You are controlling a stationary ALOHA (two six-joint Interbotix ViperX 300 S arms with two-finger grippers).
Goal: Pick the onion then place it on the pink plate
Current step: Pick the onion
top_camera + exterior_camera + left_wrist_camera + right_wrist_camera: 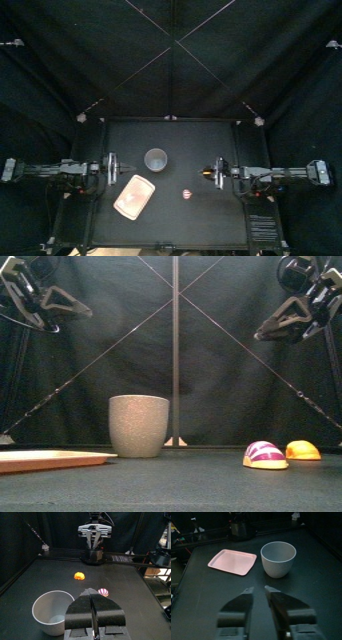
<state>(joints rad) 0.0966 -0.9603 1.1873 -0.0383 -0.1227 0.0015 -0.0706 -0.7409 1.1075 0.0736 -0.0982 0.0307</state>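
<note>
Two black arms are reaching in over the black table (201, 135), one from each side. The left gripper (120, 166) and the right gripper (211, 171) are hanging well apart, facing each other across the middle. A grey cup (156, 158) is standing upright between them, slightly toward the back. Nearer the front, a pink tray (135, 196) is lying askew on the left half. A small onion (186, 191) is sitting to its right, clear of it, and an orange toy (205, 177) is lying beneath the right gripper.
</note>
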